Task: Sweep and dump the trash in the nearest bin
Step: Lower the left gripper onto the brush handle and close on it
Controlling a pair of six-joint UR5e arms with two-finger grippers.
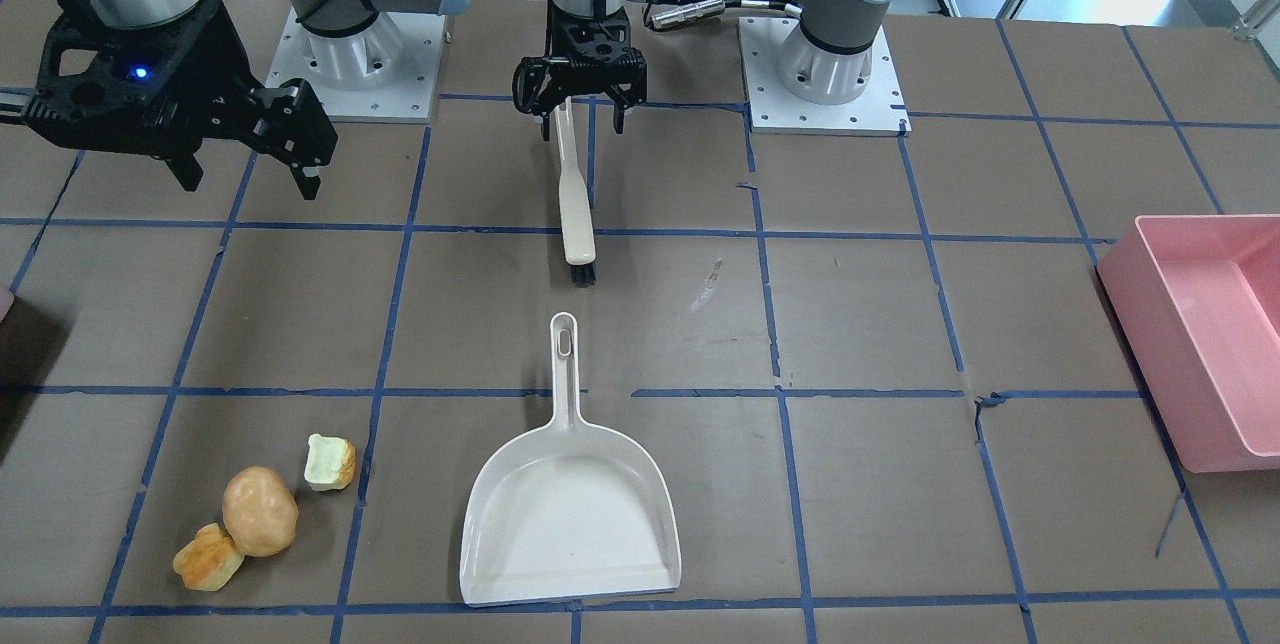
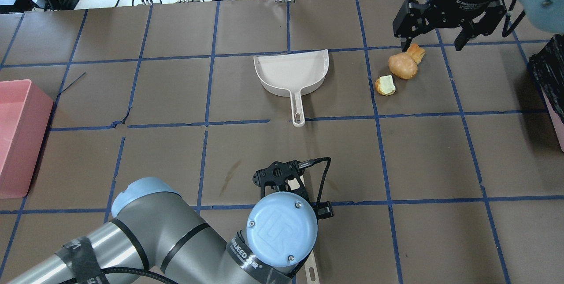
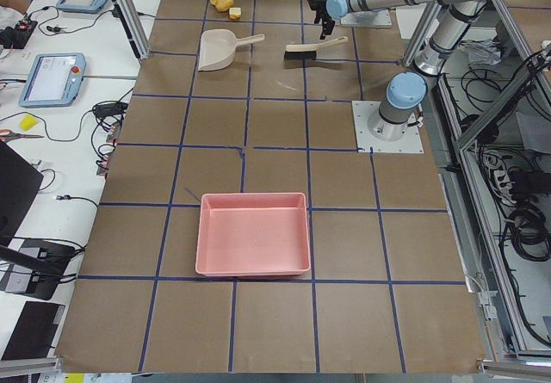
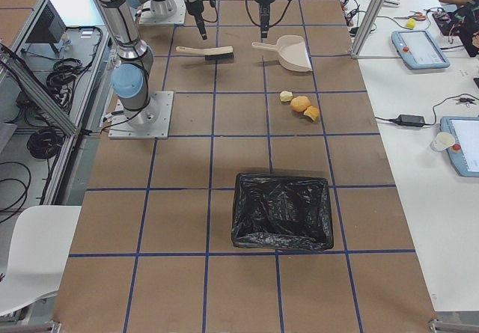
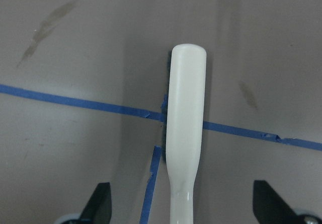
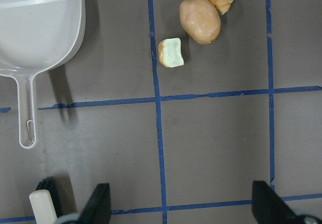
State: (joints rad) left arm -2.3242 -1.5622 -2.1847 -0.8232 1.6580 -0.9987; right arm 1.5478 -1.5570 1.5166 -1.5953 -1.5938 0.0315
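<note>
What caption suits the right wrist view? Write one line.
Right gripper, jaws open, overlooking the white dustpan, three trash lumps beside it, and the brush tip.

left gripper [image 1: 582,129] low, jaws spread, right gripper [image 1: 250,186] high, jaws spread

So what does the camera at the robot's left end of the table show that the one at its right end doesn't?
Only the exterior left view shows the pink bin. Only the exterior right view shows the black-lined bin. Both show the white dustpan, the brush and the three food lumps.
</note>
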